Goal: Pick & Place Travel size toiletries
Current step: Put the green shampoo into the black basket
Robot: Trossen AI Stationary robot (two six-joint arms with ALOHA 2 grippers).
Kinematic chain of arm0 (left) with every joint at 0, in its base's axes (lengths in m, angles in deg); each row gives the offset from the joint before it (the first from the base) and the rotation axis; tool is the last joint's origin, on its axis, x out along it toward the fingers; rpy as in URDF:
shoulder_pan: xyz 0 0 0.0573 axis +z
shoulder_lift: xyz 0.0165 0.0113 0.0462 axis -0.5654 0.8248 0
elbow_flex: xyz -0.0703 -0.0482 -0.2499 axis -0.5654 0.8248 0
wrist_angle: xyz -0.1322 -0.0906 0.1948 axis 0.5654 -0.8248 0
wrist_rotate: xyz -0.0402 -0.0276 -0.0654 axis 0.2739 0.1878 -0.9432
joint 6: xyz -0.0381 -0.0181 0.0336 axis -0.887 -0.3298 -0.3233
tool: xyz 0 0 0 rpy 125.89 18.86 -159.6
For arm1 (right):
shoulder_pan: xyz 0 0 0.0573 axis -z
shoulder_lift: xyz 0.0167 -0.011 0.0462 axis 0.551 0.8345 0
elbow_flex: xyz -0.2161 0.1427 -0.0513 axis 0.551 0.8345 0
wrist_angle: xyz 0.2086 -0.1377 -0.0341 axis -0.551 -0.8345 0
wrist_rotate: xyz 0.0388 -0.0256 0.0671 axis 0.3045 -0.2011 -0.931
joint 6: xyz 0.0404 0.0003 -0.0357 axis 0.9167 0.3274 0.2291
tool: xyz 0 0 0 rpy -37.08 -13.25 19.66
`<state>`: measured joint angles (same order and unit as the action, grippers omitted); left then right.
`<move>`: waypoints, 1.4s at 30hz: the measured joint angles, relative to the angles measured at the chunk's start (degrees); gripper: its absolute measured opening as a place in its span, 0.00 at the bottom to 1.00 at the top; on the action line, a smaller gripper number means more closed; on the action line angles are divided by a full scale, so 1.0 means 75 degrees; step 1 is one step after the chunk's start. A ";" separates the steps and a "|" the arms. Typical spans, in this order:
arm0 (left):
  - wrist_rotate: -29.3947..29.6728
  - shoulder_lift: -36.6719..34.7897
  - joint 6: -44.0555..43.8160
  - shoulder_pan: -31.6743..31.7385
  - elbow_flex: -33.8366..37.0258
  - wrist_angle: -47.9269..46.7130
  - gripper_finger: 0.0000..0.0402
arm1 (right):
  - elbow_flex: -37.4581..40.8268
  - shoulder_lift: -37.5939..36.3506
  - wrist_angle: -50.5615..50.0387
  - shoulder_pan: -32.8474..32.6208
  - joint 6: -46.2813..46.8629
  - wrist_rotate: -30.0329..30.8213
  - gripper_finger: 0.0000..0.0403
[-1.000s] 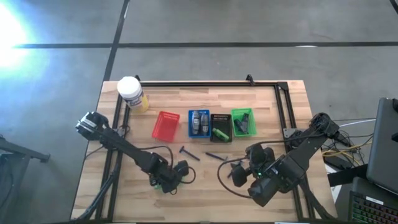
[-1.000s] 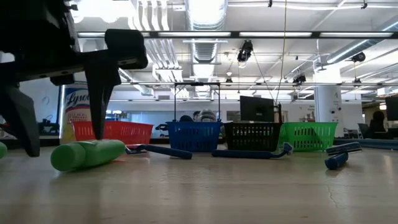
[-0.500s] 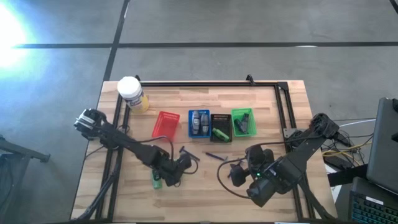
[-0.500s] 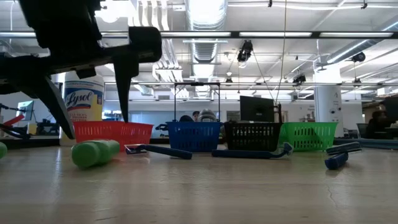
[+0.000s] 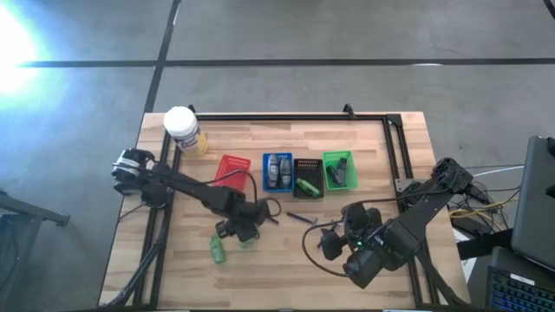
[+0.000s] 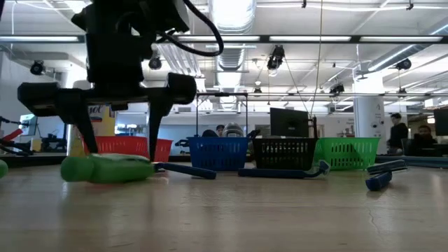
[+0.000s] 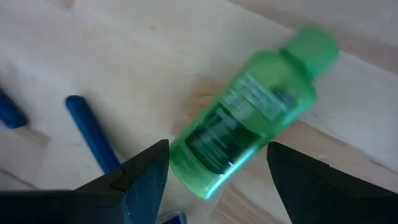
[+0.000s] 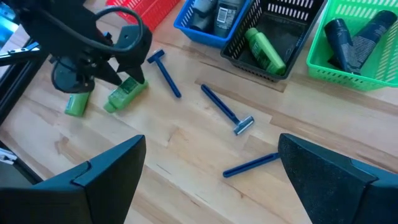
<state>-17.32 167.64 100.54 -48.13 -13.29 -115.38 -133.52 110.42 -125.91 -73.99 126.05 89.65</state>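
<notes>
My left gripper is open and points down near the table's middle. Its fingers stand on either side of a small green bottle that lies on its side on the wood, also seen in the low view; I see no touch. A second green bottle lies just nearer the near edge. Three thin blue razors lie flat between the arms. My right gripper is open and waits above the table's right near part.
A row of baskets stands beyond the razors: red, blue with grey bottles, black with a green bottle, green with dark items. A white-lidded yellow jar stands at the far left corner. A black frame runs along the table's edges.
My left gripper has moved from the near edge toward the far edge and slightly right, staying open. The green bottle that it covered near the edge now lies in plain view, and the gripper stands over the other green bottle.
</notes>
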 joint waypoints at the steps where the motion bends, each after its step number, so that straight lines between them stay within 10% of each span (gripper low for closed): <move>1: -0.0002 0.0039 0.0038 -0.0001 0.0000 -0.0053 0.68 | 0.0000 0.0000 0.0000 0.0000 -0.0002 0.0000 0.90; 19: -0.0306 0.0263 -0.0886 -0.0080 0.0003 -0.0504 0.67 | 0.0102 0.0000 -0.0105 0.0033 -0.0149 0.0000 0.90; 31: -0.0370 0.0263 -0.1713 -0.0089 0.0003 -0.0466 0.41 | 0.0102 0.0000 -0.0074 0.0137 -0.0186 -0.0223 0.90; 42: -0.0329 -0.0497 -0.3625 -0.0031 0.0003 -0.0375 0.40 | 0.0102 0.0005 0.1088 -0.0014 -0.0702 -0.0883 0.90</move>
<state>-19.78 163.92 73.36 -48.36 -13.27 -118.19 -132.76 110.46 -117.75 -74.10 120.78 83.03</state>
